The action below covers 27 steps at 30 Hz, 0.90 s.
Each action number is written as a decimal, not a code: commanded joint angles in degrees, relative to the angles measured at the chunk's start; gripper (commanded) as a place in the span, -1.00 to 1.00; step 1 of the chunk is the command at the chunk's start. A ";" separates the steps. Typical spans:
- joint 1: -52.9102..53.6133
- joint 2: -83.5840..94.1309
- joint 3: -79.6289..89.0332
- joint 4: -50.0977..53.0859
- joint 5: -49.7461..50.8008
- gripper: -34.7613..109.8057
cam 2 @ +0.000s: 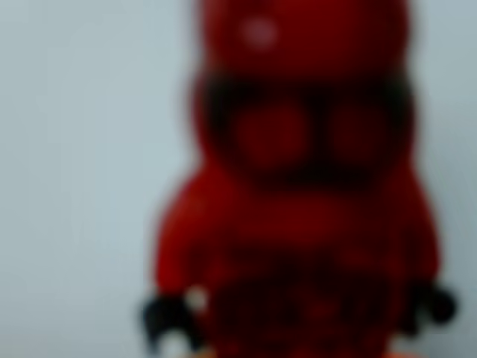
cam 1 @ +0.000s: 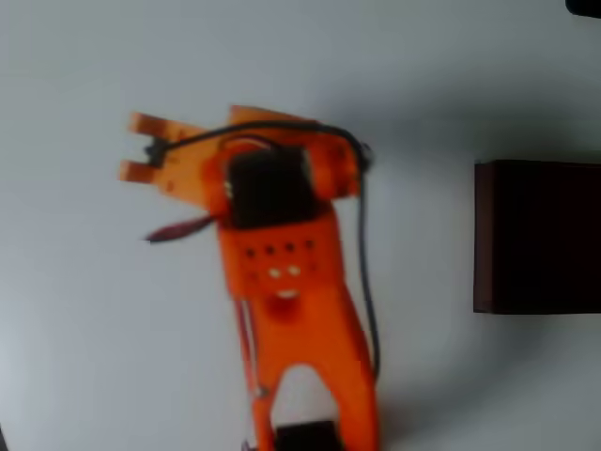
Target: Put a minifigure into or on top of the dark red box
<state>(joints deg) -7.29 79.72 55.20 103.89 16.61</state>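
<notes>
The minifigure (cam 2: 298,201) looms red and blurred right before the wrist camera. Overhead, the orange gripper (cam 1: 141,147) sits near the bench's middle, fingers apart or clamped I cannot tell; the dark red box (cam 1: 537,235) stands at the right edge.

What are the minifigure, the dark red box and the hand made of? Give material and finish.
Minifigure: probably moulded plastic, smooth red; a pale glint shows on its head, though the wrist view is blurred. Dark red box: matte maroon, no shine; cardboard or plastic, cannot tell. Hand: orange rigid plastic, dull finish, likely printed.
</notes>
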 commanded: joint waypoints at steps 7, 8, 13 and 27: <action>28.56 38.50 37.88 -9.58 -3.08 -0.52; 30.85 39.46 39.90 -10.99 -2.72 -0.52; 41.04 41.75 47.99 -18.19 0.44 -0.52; 53.53 23.29 46.67 -36.21 5.45 -0.52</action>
<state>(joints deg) 44.91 106.44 105.56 70.22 21.45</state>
